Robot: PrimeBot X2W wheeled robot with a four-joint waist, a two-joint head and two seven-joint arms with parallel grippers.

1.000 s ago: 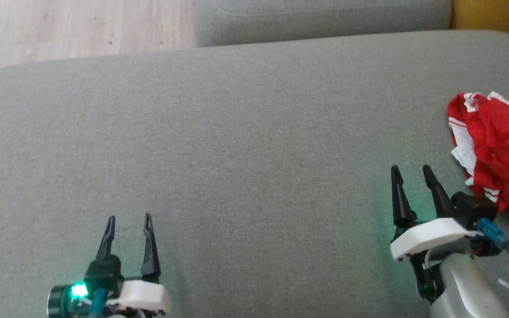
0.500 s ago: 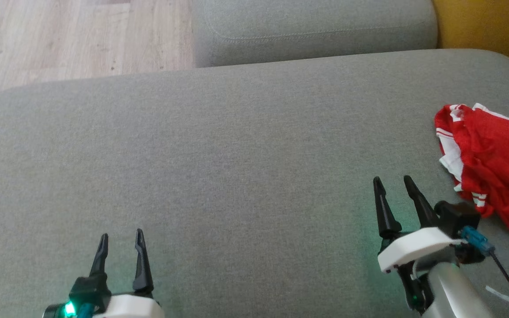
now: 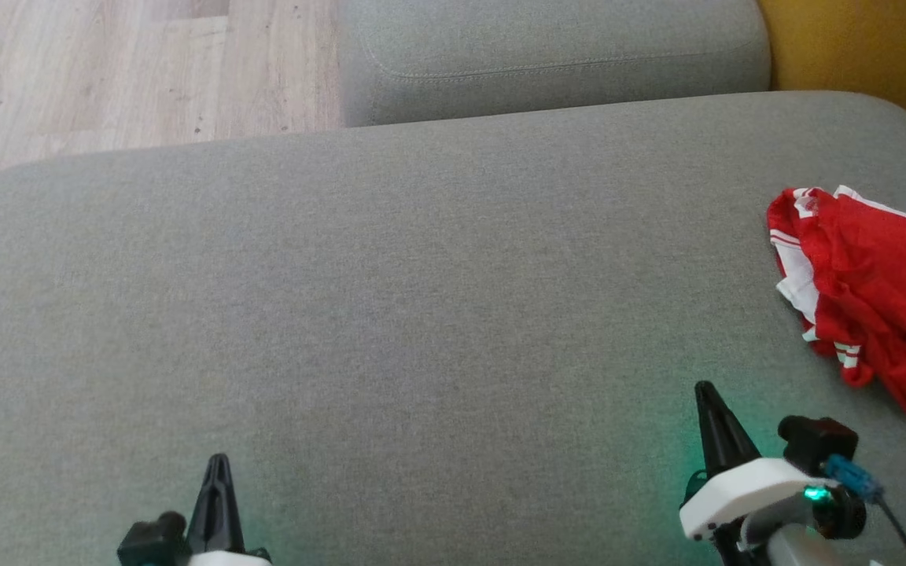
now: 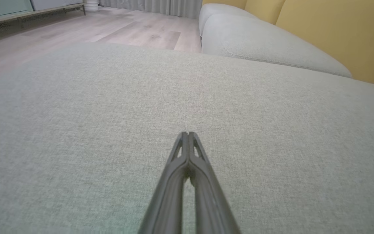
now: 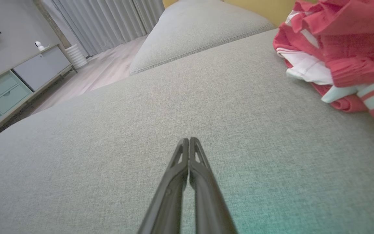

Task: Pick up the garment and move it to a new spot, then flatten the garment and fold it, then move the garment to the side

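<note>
Clenched shut, my right gripper (image 3: 706,391) hovers low over a broad grey sofa cushion (image 3: 421,314), at the lower right of the head view. Its two dark fingers are pressed together into a single point, holding nothing. In the right wrist view the same closed fingers (image 5: 187,169) rise from the bottom edge, their tips meeting over grey fabric.

My left gripper (image 3: 218,462) sits at the lower left of the head view. It too is squeezed shut and empty, well apart from the right one. The left wrist view shows its fingers (image 4: 187,169) joined at the tip above plain cushion.

A red garment with white stripes (image 3: 870,299) lies crumpled in a heap on the cushion's far right side, ahead of my right gripper and to its right. It is near that gripper but not touching it. Bare grey fabric lies between them, tinted by a green glow (image 3: 657,440) beside my wrist.

Beyond the big cushion sits a second grey cushion (image 3: 547,55). A mustard-yellow backrest (image 3: 862,47) stands to its right and pale wood floor (image 3: 107,71) spreads to its left. Further off, the right wrist view shows grey curtains (image 5: 109,22) and a low cabinet (image 5: 41,68) with a small white object (image 5: 39,45) on top.
</note>
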